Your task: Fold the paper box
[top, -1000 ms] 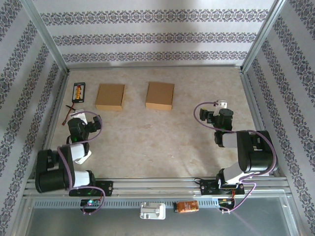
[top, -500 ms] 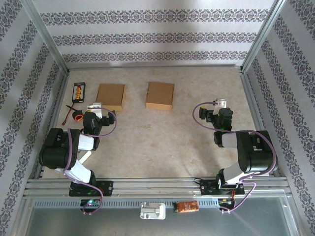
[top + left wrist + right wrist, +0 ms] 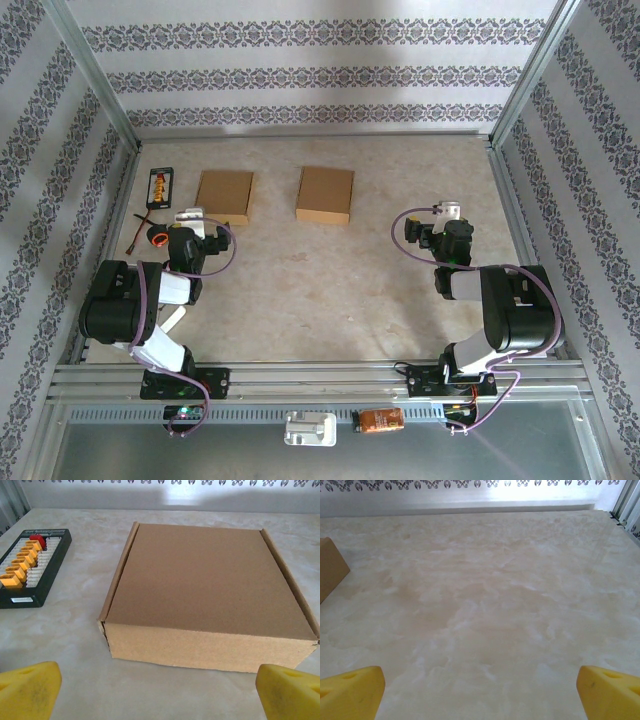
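Near rail: white plastic part [image 3: 310, 430] and orange pack [image 3: 381, 420], print on it too small to read.

Left hand [image 3: 192, 217] [image 3: 157, 694]: yellow fingertips [image 3: 26, 687] spread wide, nothing between them, low over the bench [image 3: 330, 290], aimed at the left cardboard box [image 3: 224, 196] [image 3: 210, 595], which sits just beyond it.

Right hand [image 3: 447, 212] [image 3: 480, 695]: fingers also spread wide and empty, over bare bench on the right side, well apart from both boxes.

Left box lies flat, closed, plain brown, one side wall facing the left hand. Footprint is near square from the top, so the long axis can't be told.

Right cardboard box [image 3: 325, 194] [image 3: 330, 567] lies flat in the same far row, closed.

Black connector board [image 3: 161, 186] [image 3: 31, 567] sits left of the left box, long axis running near to far, with a row of yellow plugs and one red. White label on its near edge is unreadable.
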Controlling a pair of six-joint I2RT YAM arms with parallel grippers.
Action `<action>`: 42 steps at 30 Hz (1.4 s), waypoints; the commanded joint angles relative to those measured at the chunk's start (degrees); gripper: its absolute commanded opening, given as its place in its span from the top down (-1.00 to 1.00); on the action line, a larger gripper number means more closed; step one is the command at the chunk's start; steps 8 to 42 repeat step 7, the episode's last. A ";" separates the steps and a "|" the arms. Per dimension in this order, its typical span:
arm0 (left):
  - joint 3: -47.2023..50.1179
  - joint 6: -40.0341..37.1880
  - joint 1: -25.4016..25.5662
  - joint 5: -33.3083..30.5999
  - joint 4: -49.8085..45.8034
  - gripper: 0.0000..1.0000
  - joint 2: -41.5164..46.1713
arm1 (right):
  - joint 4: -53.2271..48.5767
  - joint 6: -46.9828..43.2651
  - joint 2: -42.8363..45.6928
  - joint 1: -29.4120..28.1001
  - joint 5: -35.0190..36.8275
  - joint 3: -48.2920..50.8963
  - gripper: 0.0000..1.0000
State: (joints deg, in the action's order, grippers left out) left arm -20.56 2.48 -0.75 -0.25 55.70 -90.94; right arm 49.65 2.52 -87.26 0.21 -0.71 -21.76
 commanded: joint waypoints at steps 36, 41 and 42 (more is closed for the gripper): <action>-1.16 -1.25 -0.11 0.89 -0.60 -0.99 -0.35 | 1.83 -0.78 0.45 -0.30 0.09 -0.49 -0.96; -1.16 -1.25 -0.11 0.89 -0.60 -0.99 -0.35 | 1.83 -0.78 0.45 -0.30 0.09 -0.49 -0.96; -1.16 -1.25 -0.11 0.89 -0.60 -0.99 -0.35 | 1.83 -0.78 0.45 -0.30 0.09 -0.49 -0.96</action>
